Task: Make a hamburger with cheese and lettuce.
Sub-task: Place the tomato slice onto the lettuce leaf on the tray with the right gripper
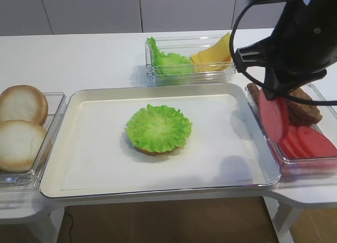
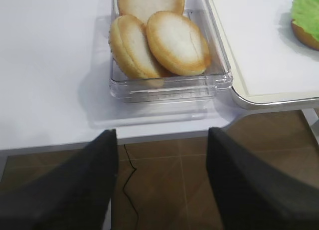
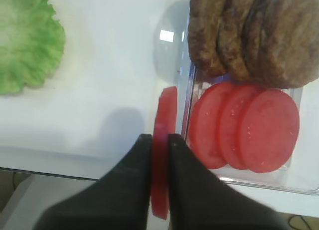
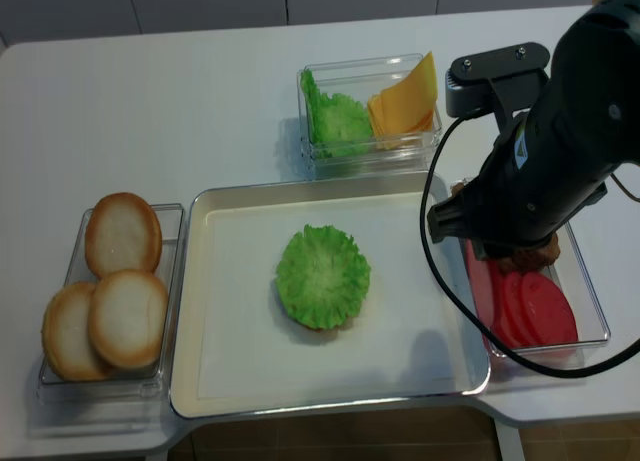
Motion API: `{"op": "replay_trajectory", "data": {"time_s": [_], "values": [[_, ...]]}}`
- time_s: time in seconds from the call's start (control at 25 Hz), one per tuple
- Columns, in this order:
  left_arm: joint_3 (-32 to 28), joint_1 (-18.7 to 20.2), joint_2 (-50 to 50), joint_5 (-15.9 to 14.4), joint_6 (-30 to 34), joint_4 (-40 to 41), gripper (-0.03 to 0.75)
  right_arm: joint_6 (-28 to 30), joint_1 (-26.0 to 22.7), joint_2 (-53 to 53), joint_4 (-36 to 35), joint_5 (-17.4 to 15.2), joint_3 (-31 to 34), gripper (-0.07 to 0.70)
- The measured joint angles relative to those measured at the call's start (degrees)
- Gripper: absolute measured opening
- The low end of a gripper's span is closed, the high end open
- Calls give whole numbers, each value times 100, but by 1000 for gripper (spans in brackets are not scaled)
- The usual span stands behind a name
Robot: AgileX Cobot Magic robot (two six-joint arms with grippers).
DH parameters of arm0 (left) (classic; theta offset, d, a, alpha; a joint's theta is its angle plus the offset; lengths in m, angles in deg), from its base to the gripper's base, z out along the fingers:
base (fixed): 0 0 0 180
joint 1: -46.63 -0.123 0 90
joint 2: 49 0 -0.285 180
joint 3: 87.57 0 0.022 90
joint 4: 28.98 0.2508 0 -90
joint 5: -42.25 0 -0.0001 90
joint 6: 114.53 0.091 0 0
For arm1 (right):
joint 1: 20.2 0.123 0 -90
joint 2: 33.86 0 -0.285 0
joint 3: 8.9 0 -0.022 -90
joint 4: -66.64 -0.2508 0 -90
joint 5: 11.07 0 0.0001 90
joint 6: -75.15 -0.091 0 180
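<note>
**Right gripper lifts a tomato slice at the tray's right edge**

Overhead, your hamburger [image 1: 158,129] sits mid-tray [image 1: 95,164]; lettuce [image 1: 167,61] and cheese [image 1: 213,54] share the bin at the table's back edge.

Right wrist: your right gripper [image 3: 159,140] is clamped on an upright tomato slice [image 3: 164,120].

Left wrist: your left gripper [image 2: 162,140] is spread wide near the bun halves [image 2: 159,40].
</note>
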Motion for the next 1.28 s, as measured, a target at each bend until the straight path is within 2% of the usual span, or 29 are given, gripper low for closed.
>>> {"op": "replay_trajectory", "data": {"time_s": [0.28, 0.48, 0.72, 1.08, 1.28], "values": [[0, 0, 0, 0, 0, 0, 424, 90, 0, -28, -81, 131, 0, 58], [0, 0, 0, 0, 0, 0, 424, 121, 0, -28, -234, 352, 0, 57], [0, 0, 0, 0, 0, 0, 424, 130, 82, 17, -253, 388, -42, 57], [0, 0, 0, 0, 0, 0, 424, 17, 730, 1017, -109, 283, -1312, 57], [0, 0, 0, 0, 0, 0, 424, -5, 1039, 1687, 262, 255, -1977, 57]]}}
